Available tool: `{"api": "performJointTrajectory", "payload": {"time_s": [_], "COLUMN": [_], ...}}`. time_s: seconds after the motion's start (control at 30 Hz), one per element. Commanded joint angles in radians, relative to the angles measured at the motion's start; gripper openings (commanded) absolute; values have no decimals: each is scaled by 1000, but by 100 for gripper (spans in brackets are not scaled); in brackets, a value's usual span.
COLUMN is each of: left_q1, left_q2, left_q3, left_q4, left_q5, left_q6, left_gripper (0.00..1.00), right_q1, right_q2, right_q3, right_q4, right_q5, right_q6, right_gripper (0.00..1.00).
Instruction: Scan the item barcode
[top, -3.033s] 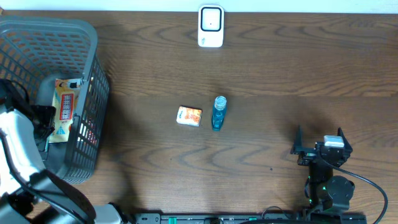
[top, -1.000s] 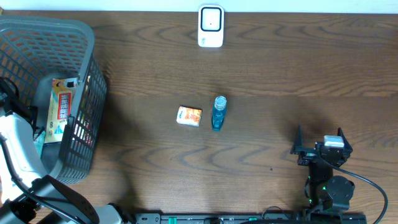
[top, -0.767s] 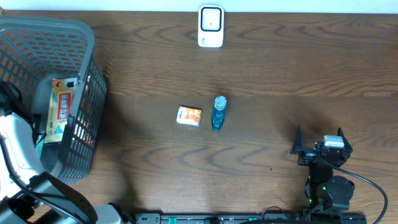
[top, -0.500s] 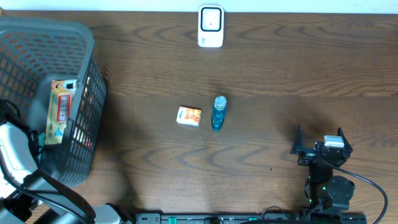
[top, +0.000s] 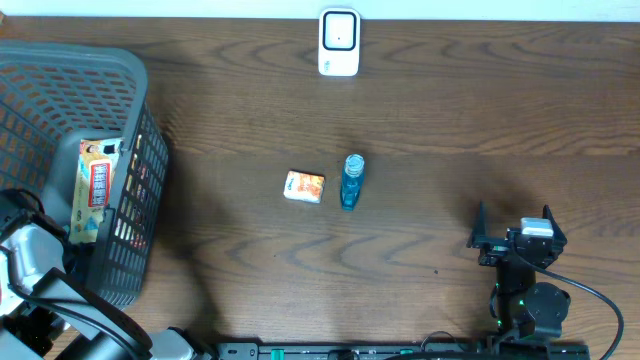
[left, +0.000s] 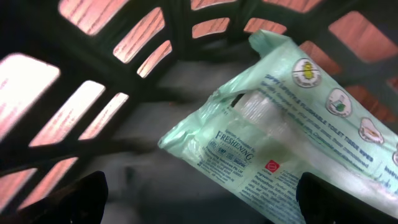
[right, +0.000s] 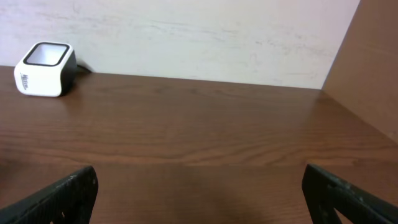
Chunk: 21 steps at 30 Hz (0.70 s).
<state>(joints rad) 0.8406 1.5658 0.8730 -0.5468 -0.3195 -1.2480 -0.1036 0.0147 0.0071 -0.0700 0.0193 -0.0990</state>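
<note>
My left gripper (left: 205, 208) reaches into the grey mesh basket (top: 135, 75), open, with only its two dark fingertips (left: 78, 198) showing at the bottom corners. Just beyond them, against the basket floor, lies a pale green packet of wipes (left: 292, 143); nothing is between the jaws. From overhead my left arm (top: 28, 252) is at the basket's near corner, next to an orange snack pack (top: 97, 188). The white barcode scanner (top: 339, 42) stands at the table's far edge, also visible as scanner (right: 43, 78). My right gripper (top: 512, 240) rests open and empty at the front right.
A small orange-and-white box (top: 304, 186) and a blue bottle (top: 351, 181) standing upright sit together mid-table. The basket's mesh walls (left: 93, 74) close in around my left gripper. Bare wooden tabletop (right: 205, 137) lies ahead of my right gripper.
My left arm has drawn back toward the table's front edge, and the basket with the snack pack has shifted slightly left. The right arm, box, bottle and scanner have not moved.
</note>
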Motion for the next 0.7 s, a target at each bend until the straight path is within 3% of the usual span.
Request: {"api": "performJointTrajectory", "payload": {"time_s": [0.0,0.23,0.43,0.67], "left_q1": [7,7,7,7], "left_q2": [11,11,11,27], "left_q3": [-20,-20,-21,-74], "left_q4": [28,105,113,224], "left_q5": [-15,-42,-186,-141], "left_q6": [-143,-150,-150,-154], "left_gripper": [98,98,98,98], "right_q1": [-7,-7,-7,-7], "right_q2": [-3,-3,-3,-3], "right_q3": [-2,-2,-2,-2], "right_q4": [-3,-3,-3,-3], "right_q5": [5,5,5,5], "right_q6": [-11,-11,-11,-11], "right_gripper": [99,99,99,99]}}
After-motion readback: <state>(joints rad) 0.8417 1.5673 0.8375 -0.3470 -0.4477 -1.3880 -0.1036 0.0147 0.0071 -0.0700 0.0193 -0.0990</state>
